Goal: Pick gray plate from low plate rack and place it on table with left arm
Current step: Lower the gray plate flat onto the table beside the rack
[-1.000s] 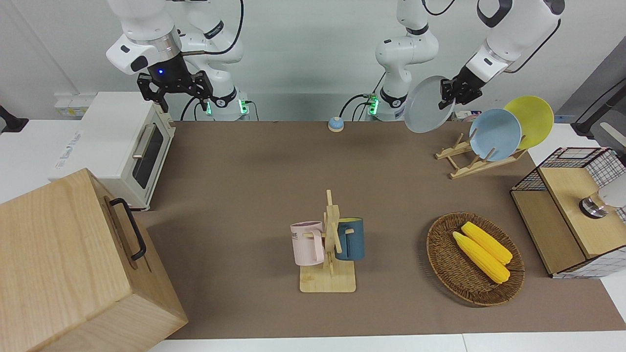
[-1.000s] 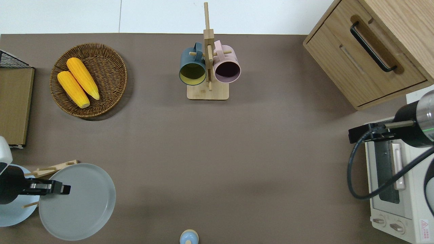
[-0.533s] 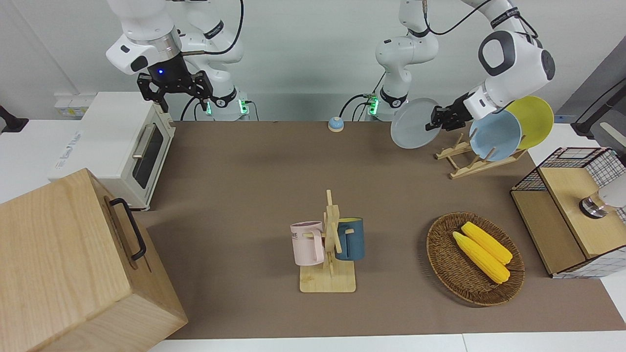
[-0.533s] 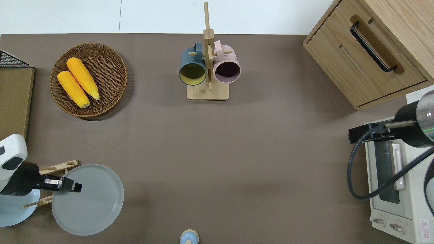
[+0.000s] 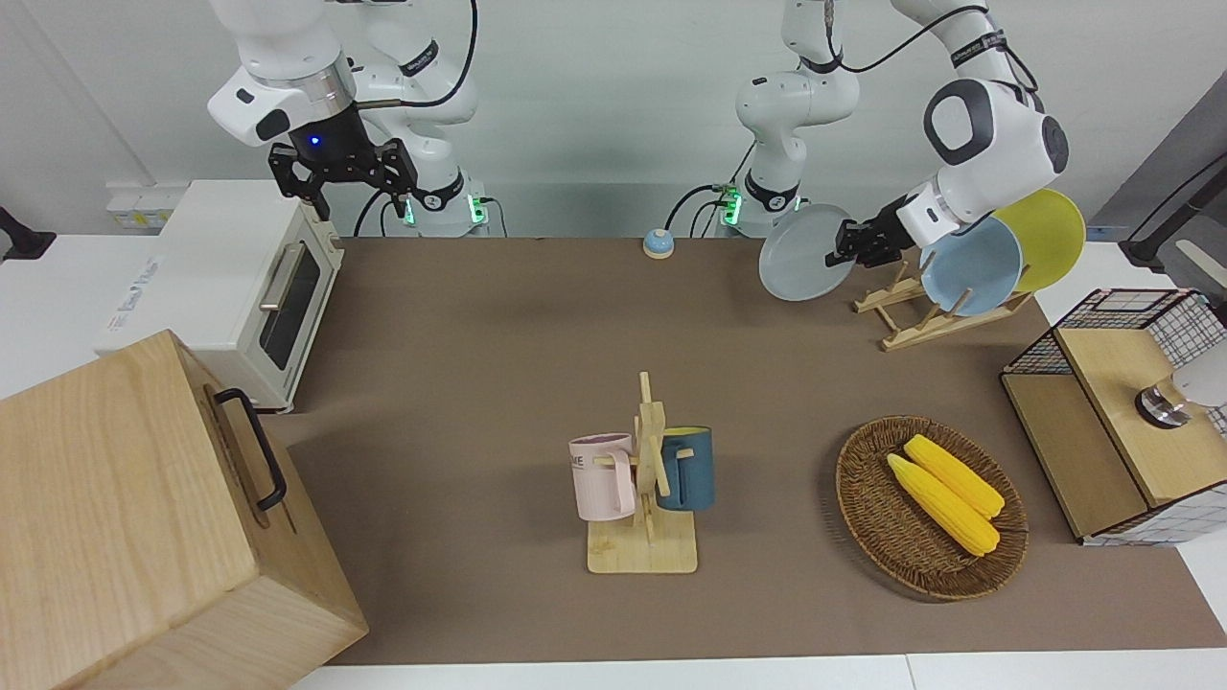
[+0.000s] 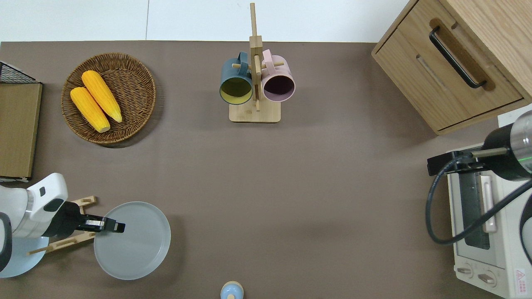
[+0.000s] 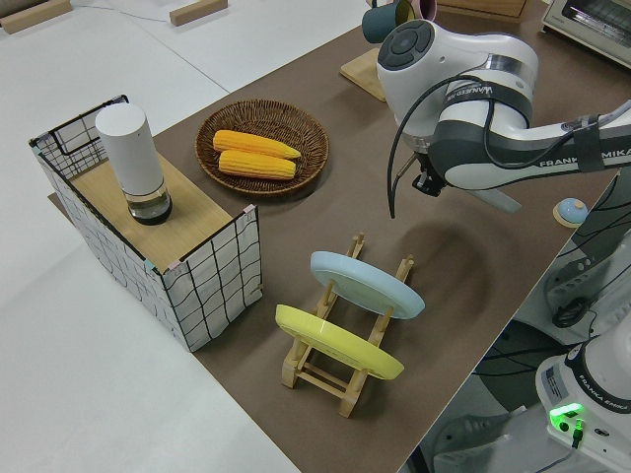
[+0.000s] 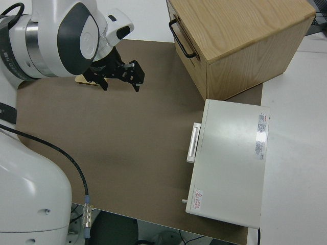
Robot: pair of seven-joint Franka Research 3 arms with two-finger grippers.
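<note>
1. Brown matting was seen to cover the table [image 5: 479, 383], with white edges showing around it.
2. The gray plate [image 6: 133, 241] was held by its rim in the left gripper [image 6: 109, 226], whose fingers were clamped on it — the plate was tilted in the air, over bare tabletop near the robots' edge, toward the left arm's end.
3. The low plate rack [image 5: 925, 321] stood by that same corner, just beside the plate, and a light blue plate [image 5: 973, 266] and a yellow plate [image 5: 1050, 225] were kept in it.
4. The right gripper [image 5: 342, 177] was parked, its fingers spread apart.
</note>
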